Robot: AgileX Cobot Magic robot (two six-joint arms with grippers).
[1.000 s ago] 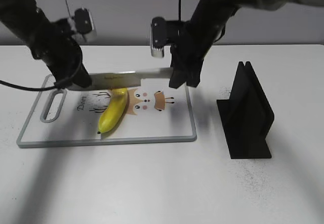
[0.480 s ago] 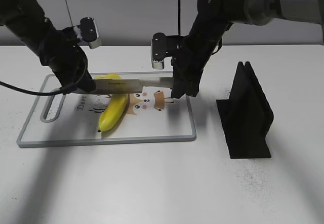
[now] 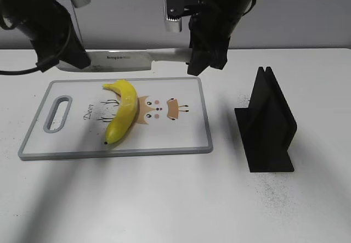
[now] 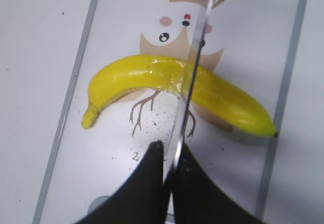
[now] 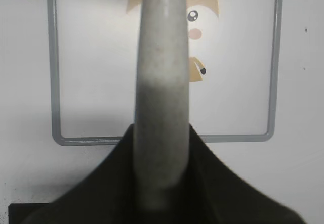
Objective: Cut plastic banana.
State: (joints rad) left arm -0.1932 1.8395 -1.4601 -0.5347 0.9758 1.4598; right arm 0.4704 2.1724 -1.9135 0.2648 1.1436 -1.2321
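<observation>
Yellow plastic banana (image 3: 122, 111) glossy, whole on cutting board (image 3: 181, 139); left gripper (image 4: 169, 155), right gripper (image 5: 159, 183) pinch knife (image 3: 123, 61) above.

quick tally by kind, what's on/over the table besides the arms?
plastic banana: 1
knife, held above the board by left gripper at the blade and right gripper at the handle: 1
cutting board: 1
black knife stand: 1
Total: 4
</observation>
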